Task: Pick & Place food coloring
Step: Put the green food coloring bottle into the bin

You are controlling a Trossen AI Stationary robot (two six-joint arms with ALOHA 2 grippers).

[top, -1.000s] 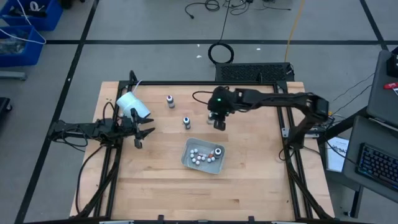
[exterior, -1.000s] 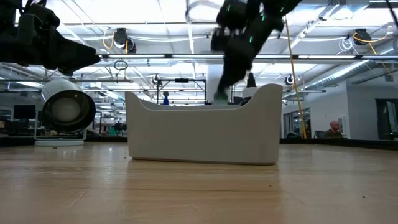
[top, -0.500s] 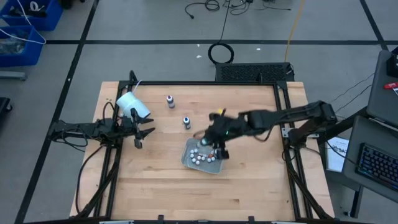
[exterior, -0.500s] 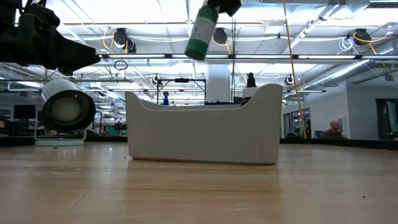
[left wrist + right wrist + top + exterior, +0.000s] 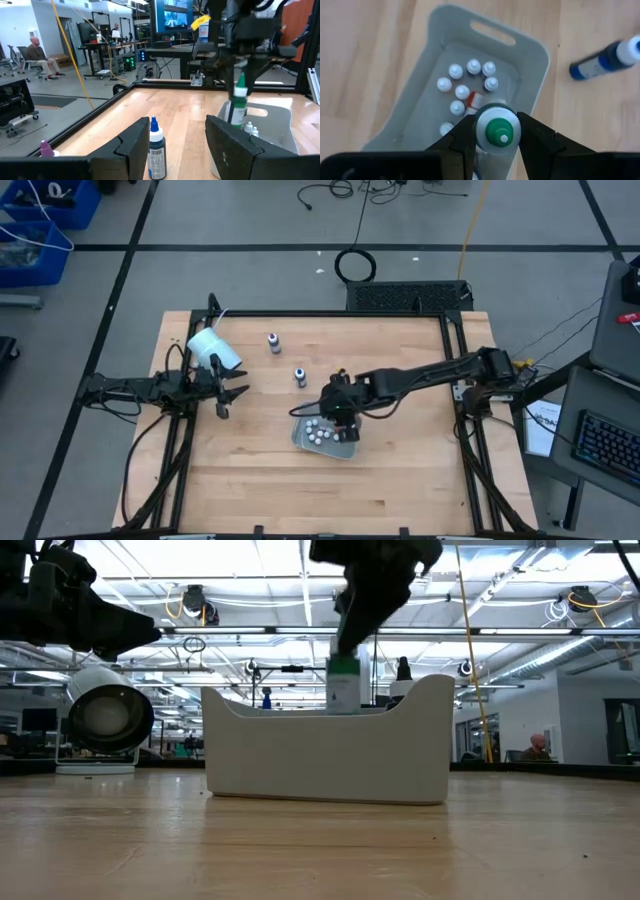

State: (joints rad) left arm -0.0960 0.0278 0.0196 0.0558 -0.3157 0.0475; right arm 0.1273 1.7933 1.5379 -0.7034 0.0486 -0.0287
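A: Where's your right gripper (image 5: 496,134)?
B: Clamped on the green food coloring bottle (image 5: 343,683), upright, straight above the tray (image 5: 300,434).
A: So your move is straight down?
B: Probably. Left gripper (image 5: 226,396) waits spread, empty, well apart by the cup (image 5: 211,347).

Table (image 5: 400,470): I see a pale wooden top in a black frame
Tray (image 5: 300,435): grey bin near the middle; small white-capped bottles inside
Bottles: blue bottle (image 5: 299,376) and another bottle (image 5: 273,342) upright, apart
Cup: white cup (image 5: 213,348) on its side, left edge
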